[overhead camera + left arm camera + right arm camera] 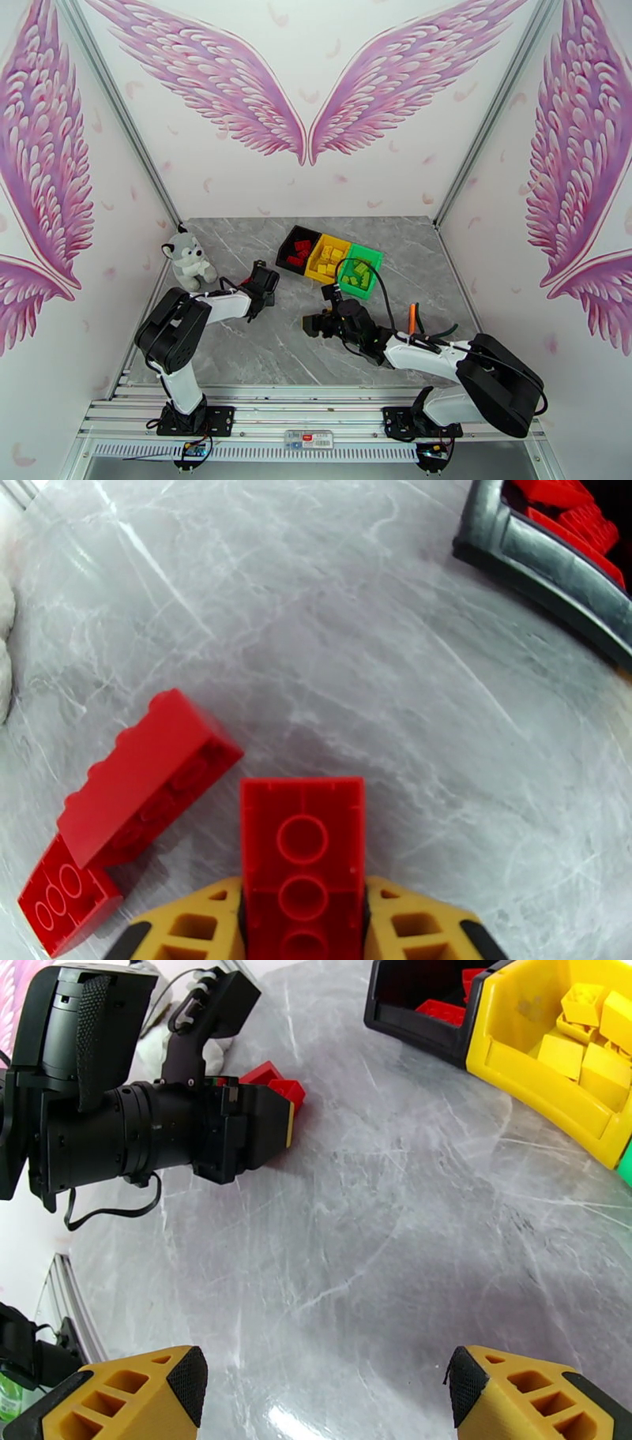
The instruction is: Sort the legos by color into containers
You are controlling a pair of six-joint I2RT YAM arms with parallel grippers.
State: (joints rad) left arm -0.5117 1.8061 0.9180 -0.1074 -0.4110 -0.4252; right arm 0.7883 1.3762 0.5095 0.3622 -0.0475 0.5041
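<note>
Grey marble table (261,347) under pink-winged walls carries three joined bins. The black bin (411,1019) holds red legos, the yellow bin (537,1094) yellow ones and the green bin (353,292) green ones, so most of the sorting looks done.

What appears left is red. The left claw (304,922) is closed on a red brick (302,835), gripped by its long sides with the hollow underside facing the wrist camera. Whether it rests on the table or is already lifted cannot be told. Just beside it lie two loose bricks (146,776), one tilted and leaning on the other. All three sit near the black bin, on its left.

The right claw (324,1390) hangs wide open over bare table, holding nothing.

No other loose legos show in the top view, so three red bricks for the black bin seem to be the remainder
</note>
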